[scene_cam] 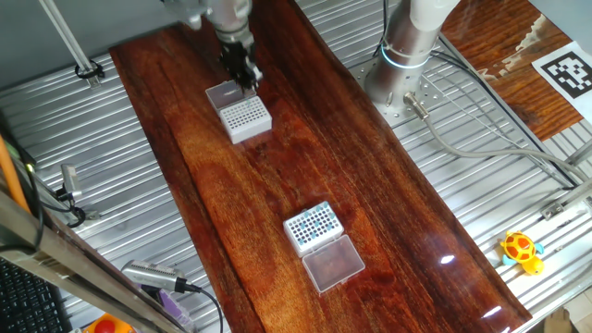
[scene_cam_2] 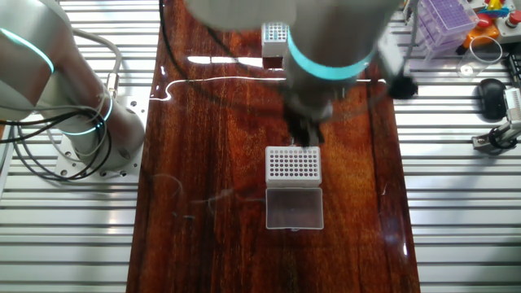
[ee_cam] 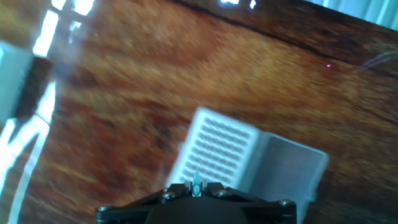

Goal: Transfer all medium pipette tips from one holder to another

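Note:
One teal-blue medium pipette tip (ee_cam: 196, 185) stands upright between the fingers of my gripper (ee_cam: 196, 188), which is shut on it. The gripper (scene_cam: 244, 78) (scene_cam_2: 304, 138) hangs well above a white holder (scene_cam: 246, 116) (scene_cam_2: 293, 165) (ee_cam: 214, 148) whose holes look empty. That holder's clear lid (scene_cam: 224, 93) (scene_cam_2: 294, 207) (ee_cam: 290, 165) lies open beside it. A second white holder (scene_cam: 313, 226) (scene_cam_2: 275, 32), with several blue tips in it, stands at the other end of the wooden board, its lid (scene_cam: 334, 263) open.
The arm's base (scene_cam: 403, 63) (scene_cam_2: 75, 122) stands on the ribbed metal beside the board, with cables. A yellow toy (scene_cam: 521, 251), a marker tag (scene_cam: 565, 72), a silver camera (scene_cam: 154, 277), a purple rack (scene_cam_2: 453, 16) and a mouse (scene_cam_2: 491, 96) lie off the board.

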### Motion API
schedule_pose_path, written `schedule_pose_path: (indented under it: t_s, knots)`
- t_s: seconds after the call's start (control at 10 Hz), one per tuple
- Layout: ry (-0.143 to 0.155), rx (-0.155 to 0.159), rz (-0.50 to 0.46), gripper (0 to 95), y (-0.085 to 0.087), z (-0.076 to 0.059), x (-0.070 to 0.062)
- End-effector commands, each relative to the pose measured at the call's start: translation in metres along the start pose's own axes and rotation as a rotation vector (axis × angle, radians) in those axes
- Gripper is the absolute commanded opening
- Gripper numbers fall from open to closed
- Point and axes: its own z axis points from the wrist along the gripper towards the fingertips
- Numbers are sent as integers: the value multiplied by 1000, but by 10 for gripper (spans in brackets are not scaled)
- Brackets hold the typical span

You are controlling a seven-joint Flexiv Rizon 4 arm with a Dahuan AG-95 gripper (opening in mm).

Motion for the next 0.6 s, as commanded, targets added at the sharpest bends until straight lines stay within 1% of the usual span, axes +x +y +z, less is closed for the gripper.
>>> schedule_pose_path:
  t_s: [0.1, 0.3, 0.4, 0.6]
  knots:
    - [0, 6, -34, 0, -16, 3, 16]
    - [4, 20, -38, 0, -16, 7, 19]
    - [10, 33, -44, 0, -16, 9, 18]
    - [12, 44, -54, 0, -17, 14, 17]
